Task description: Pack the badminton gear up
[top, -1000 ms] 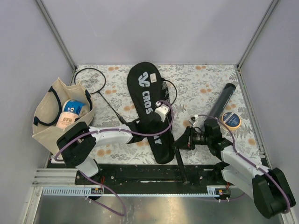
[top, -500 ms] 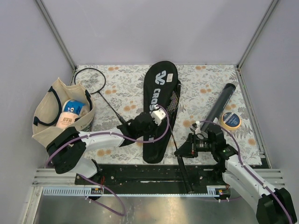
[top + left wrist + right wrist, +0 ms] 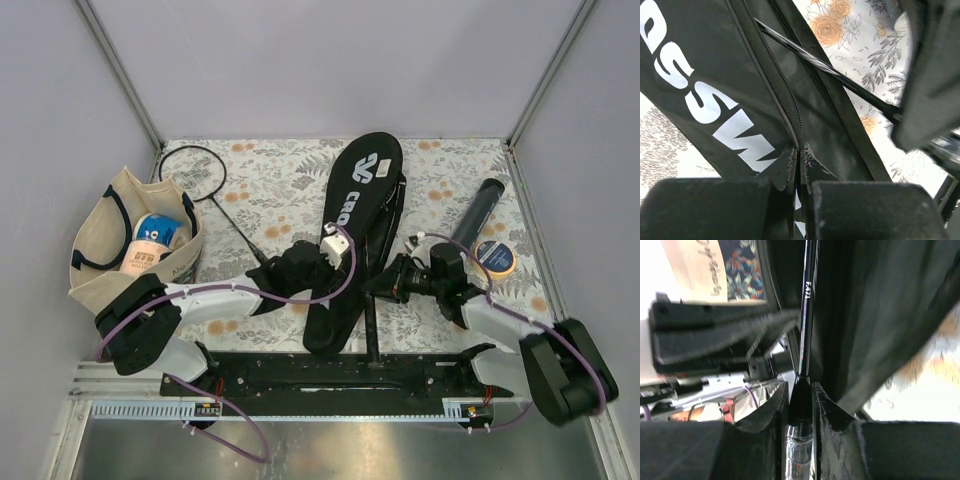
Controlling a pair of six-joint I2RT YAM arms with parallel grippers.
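The black "CROSSWAY" cover (image 3: pixel 352 215) lies slanted mid-table. My left gripper (image 3: pixel 330 252) is shut on its zipper edge, as the left wrist view (image 3: pixel 799 160) shows, where the cover (image 3: pixel 715 80) fills the view. My right gripper (image 3: pixel 386 284) is shut on a black racquet (image 3: pixel 369 330) where shaft meets handle; it also shows in the right wrist view (image 3: pixel 800 400). The shaft (image 3: pixel 806 300) runs along the cover's open side, its head partly inside. A second racquet (image 3: pixel 205 185) lies at the back left. The black tube (image 3: pixel 480 208) lies at the right. No shuttlecocks show.
A beige tote bag (image 3: pixel 100 265) with items inside stands at the left edge. A tape roll with a blue centre (image 3: pixel 495 256) lies beside the tube's near end. The black rail (image 3: pixel 300 370) runs along the near edge under the racquet handle.
The cover's top has swung right under my left gripper. My right gripper has moved away with the racquet, bringing its shaft along the cover's open edge.
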